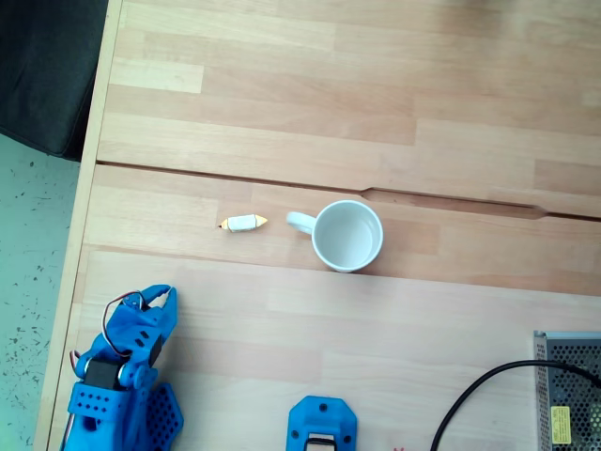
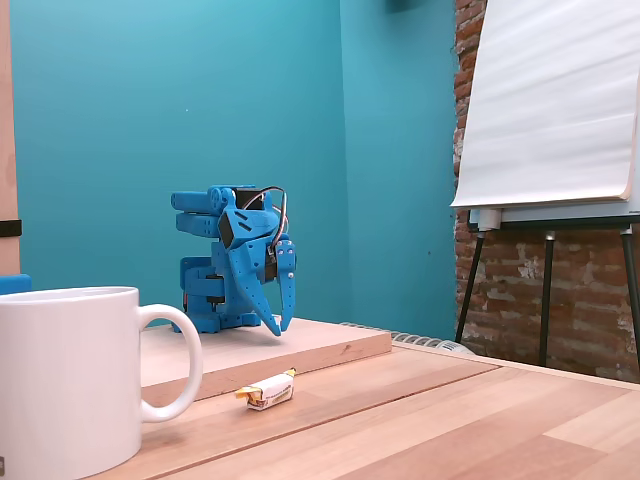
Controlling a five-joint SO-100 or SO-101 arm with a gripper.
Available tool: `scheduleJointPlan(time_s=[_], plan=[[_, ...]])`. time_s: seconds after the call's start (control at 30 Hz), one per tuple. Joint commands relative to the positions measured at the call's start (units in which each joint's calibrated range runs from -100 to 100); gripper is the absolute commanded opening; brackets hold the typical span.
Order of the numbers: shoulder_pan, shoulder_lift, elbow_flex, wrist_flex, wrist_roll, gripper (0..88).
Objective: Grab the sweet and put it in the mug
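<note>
While folded back, claw [image 2: 279,326] shut, empty; mug's [image 1: 348,236] bare inside from above.

**Materials and finishes on your bench**

You have a table [image 1: 376,85] of pale, matt jointed wood planks. Your mug [image 1: 348,235] looks like smooth, glossy white ceramic. The sweet [image 1: 243,223] wears a crinkled, slightly shiny wrapper. Your arm [image 2: 240,260] and gripper [image 1: 158,299] are matt blue plastic. At lower right in a fixed view sits a perforated metal box [image 1: 569,395] beside a black rubbery cable [image 1: 479,395]
</note>
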Motion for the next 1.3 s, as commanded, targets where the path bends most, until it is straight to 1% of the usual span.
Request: scheduleJointPlan(time_s=[0.0,0.13,0.2,0.43,0.57,0.73,1.03,1.27], plan=[[-0.4,-0.9,-0.7,0.2,-0.3,0.0],[-0.4,-0.8,-8.0,0.3,-0.7,0.0],[-0.4,0.1,-12.5,0.3,-1.9,0.0],[0.4,0.5,-23.8,0.3,-10.4,0.0],[1.9,6.1,-24.7,3.0,-13.3,0.0],[4.9,16.4,-29.3,9.6,-14.2,0.0],[8.1,33.4,-42.9,9.9,-14.4,0.0],[11.5,48.2,-51.6,9.8,-17.0,0.0]])
